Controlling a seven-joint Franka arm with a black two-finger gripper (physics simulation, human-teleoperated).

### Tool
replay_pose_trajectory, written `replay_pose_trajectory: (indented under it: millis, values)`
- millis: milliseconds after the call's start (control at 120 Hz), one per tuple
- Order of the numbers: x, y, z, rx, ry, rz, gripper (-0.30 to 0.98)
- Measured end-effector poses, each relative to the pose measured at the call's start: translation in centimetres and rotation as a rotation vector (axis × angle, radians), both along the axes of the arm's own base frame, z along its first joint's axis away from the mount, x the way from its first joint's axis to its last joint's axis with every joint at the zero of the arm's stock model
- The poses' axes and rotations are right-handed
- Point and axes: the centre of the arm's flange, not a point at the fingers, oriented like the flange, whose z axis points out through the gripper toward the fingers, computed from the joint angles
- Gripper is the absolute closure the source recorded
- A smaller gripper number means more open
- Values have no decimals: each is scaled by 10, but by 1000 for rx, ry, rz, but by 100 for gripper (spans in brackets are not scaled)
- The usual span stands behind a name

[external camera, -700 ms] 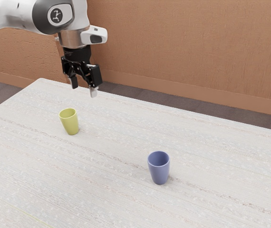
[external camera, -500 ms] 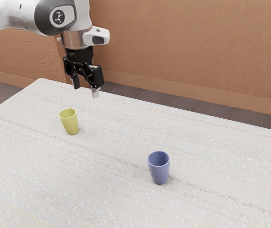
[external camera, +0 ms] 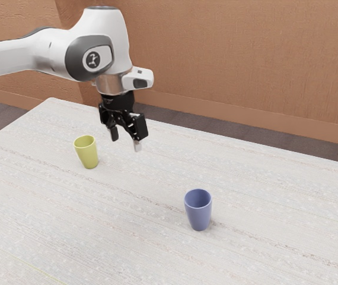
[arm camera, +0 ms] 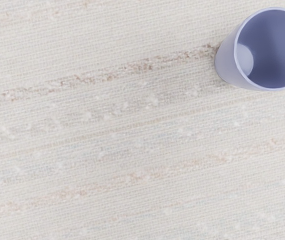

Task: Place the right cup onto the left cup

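Exterior view: how do the jaws point(external camera: 126, 142) stand, and where is the blue cup point(external camera: 198, 211)?

— Parted wide, empty; the cup lies from them toward the exterior view's right, nearside, upright on the table point(external camera: 115, 237).

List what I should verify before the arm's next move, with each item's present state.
1. Gripper open, nothing between its fingers: ok.
2. Blue cup upright on the table, mouth up: ok.
3. Yellow-green cup upright, mouth up: ok.
4. Blue cup empty inside, to judge by the wrist view: ok.
5. Gripper lined up over the blue cup: not ok, it hovers off to one side.
6. Whose left and right the task means, so which cup to lift: cannot tell.
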Motion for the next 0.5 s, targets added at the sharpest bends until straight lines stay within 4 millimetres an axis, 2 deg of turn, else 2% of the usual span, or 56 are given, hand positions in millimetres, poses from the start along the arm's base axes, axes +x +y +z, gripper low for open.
replay_pose_trajectory:
  millis: [242,500]
  values:
    - [2,-61,-33,-10,0,-69,0]
    - [8,-105,-72,-12,6,-103,0]
